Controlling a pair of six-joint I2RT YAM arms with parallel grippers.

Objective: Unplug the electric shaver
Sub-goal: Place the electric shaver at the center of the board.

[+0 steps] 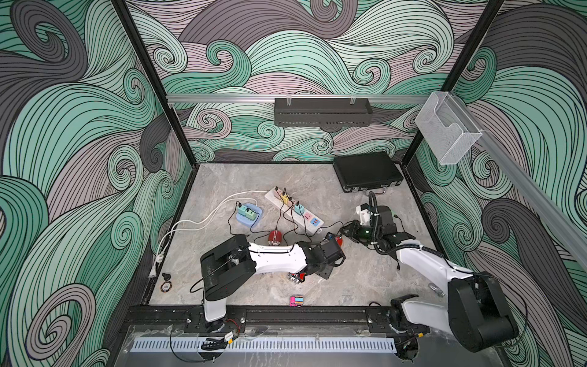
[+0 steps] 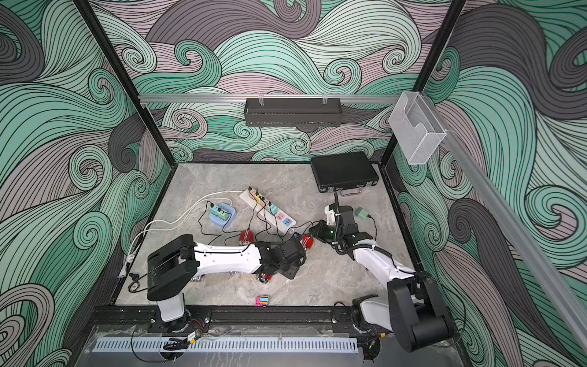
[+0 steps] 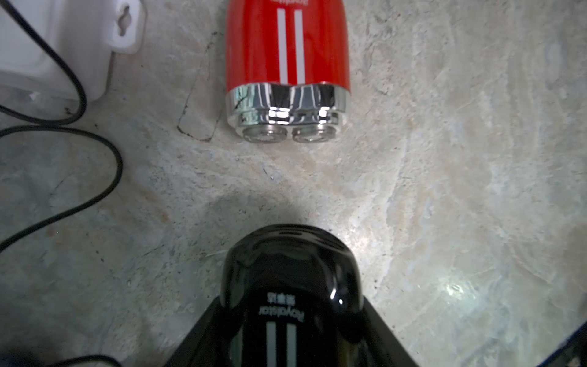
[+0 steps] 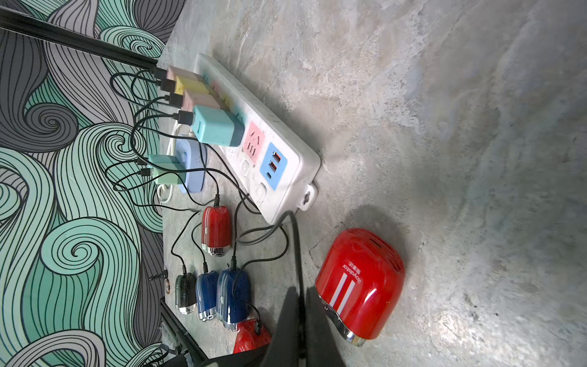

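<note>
Clearly legible on the black shaver [image 3: 286,263] is "Royalstar", upside down in the left wrist view, with small Chinese characters beside it and two white stripes below. The left claw [image 3: 290,305] is clamped around this shaver, one finger on each flank, low over the bench [image 3: 444,190]. Facing it, a little apart, lies a red shaver [image 3: 287,47] with the same twin stripes and two chrome heads; its lettering is cut off by the frame edge. The right wrist view supplies that lettering: "Royalstar" again, with Chinese characters, on the red body. That view also shows the right claw [image 4: 301,302], just beside the red shaver, clenched on a thin black cable [image 4: 295,241] that runs back toward the white power strip [image 4: 279,149]. It gives the strip's pastel adapters [image 4: 216,128] and blue USB panel [image 4: 273,166] close up, plus a row of further shavers [image 4: 206,294], red, dark and blue, mostly hidden under the left arm in both top views. A top view alone reveals a pale green adapter [image 2: 361,213] lying beyond the right arm, a black case [image 2: 344,173] at the back, and a small pink toy car [image 2: 262,300] near the front.
</note>
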